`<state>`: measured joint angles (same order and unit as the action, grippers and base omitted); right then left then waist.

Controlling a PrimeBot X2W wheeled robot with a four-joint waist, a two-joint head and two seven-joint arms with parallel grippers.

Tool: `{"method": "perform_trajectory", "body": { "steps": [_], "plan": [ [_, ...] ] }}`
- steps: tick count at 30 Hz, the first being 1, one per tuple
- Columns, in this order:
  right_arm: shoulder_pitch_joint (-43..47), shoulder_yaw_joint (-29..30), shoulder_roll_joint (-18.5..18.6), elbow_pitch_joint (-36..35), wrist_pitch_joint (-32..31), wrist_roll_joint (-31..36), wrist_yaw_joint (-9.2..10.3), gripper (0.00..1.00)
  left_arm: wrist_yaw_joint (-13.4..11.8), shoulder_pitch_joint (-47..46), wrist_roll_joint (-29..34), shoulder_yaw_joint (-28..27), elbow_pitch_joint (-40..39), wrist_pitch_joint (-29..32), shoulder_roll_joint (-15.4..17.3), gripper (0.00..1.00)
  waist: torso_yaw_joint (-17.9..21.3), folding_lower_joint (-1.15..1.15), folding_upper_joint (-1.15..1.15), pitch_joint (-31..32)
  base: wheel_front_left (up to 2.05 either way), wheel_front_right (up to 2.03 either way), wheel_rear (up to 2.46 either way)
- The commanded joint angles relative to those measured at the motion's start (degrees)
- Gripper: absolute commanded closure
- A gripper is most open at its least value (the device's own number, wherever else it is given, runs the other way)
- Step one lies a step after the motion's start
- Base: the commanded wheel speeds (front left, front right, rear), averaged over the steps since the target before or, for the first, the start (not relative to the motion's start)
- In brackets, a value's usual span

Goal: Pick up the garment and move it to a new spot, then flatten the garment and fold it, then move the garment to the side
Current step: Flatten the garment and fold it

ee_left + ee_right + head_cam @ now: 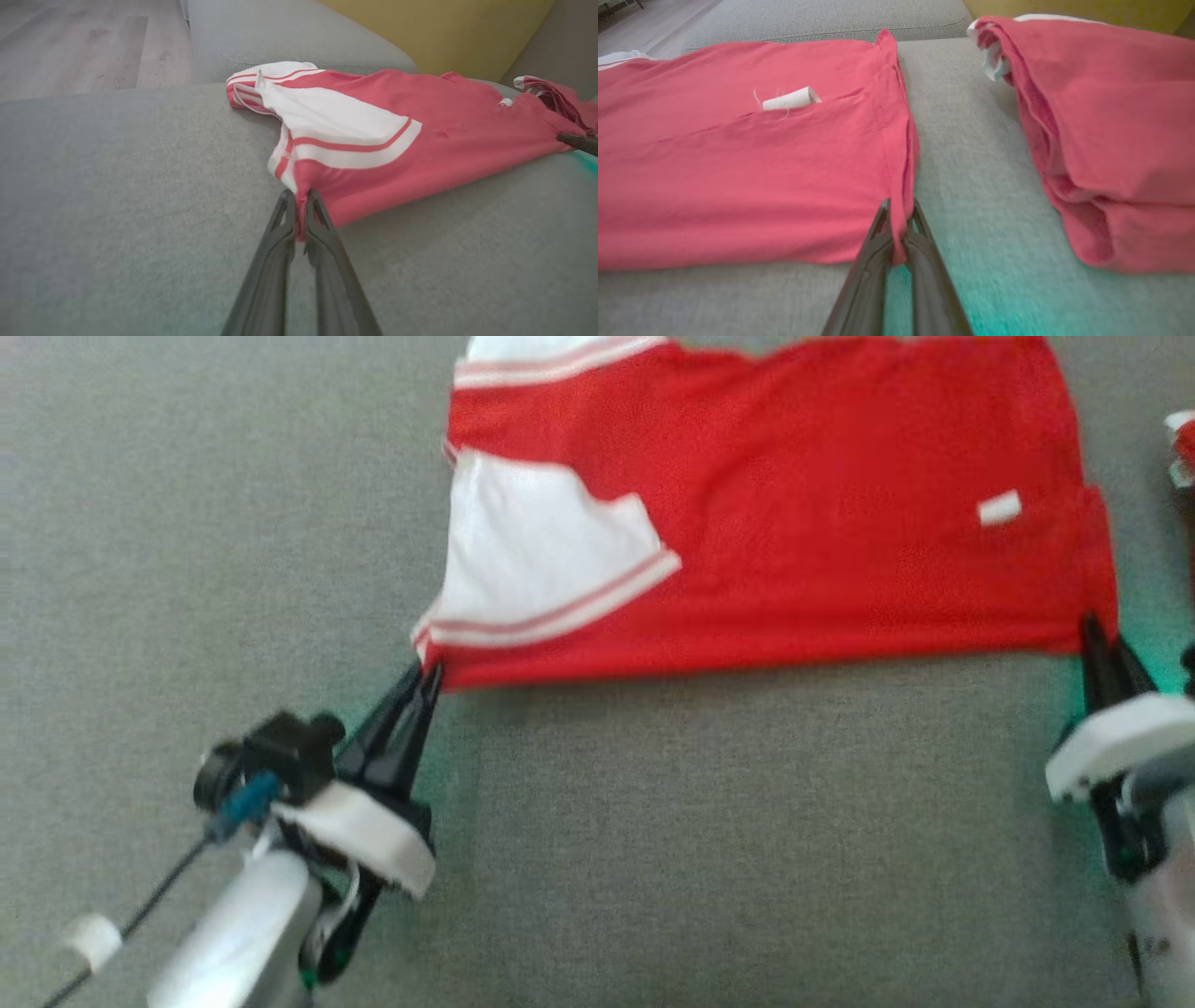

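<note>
A grey fabric cushion (pixel 709 821) is seen as the work surface. A second red cloth pile (pixel 1120 130), perhaps loosely folded, is laid on it at the right. Pale wooden floor (pixel 70 46) and a yellow panel (pixel 444 32) are seen beyond.

Softly and evenly lit, without glare. Faintly shadowed beneath the near hem of the red-and-white jersey garment (pixel 794 523) on the grey woven cushion (pixel 653 849). Smeared across the head view, probably by motion. Tinted teal beside the right gripper (pixel 901 210). Bowed at the wrist views' edges.
</note>
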<state>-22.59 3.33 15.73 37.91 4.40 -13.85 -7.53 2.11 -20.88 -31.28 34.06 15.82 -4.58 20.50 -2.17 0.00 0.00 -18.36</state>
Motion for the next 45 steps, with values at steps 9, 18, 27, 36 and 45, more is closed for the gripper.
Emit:
{"method": "perform_trajectory", "body": {
  "steps": [9,18,27,36,45],
  "plan": [
    [15.7,3.2,2.2,-12.7,-2.3,-1.8,0.04,1.0,-4.5,11.5,-1.7,-1.4,-9.3,1.6,5.1,1.0,-0.6,0.0,0.0,4.7,0.0,0.0,0.0],
    [25.6,7.2,-0.6,-22.8,-5.5,-0.3,0.04,1.0,-6.7,18.6,-2.3,0.3,-16.2,4.8,7.2,1.0,-0.4,0.0,0.0,5.6,0.0,0.0,0.0],
    [27.8,9.0,-2.2,-29.5,-7.6,-0.2,0.04,0.0,-7.0,16.7,-1.4,1.3,-18.9,8.3,8.6,0.0,0.0,0.0,0.0,4.1,0.0,0.0,0.0],
    [23.8,8.8,-2.7,-36.4,-7.1,1.4,0.04,0.0,0.1,-4.5,0.4,-2.7,-21.2,13.4,13.0,0.0,2.1,0.0,0.0,-1.6,0.0,0.0,0.0],
    [18.1,4.6,-2.8,-39.2,-9.0,4.1,0.04,0.0,5.3,-33.9,-7.0,2.4,-10.7,31.4,15.9,0.0,6.5,0.0,0.0,-8.8,0.0,0.0,0.0]
  ]
}}
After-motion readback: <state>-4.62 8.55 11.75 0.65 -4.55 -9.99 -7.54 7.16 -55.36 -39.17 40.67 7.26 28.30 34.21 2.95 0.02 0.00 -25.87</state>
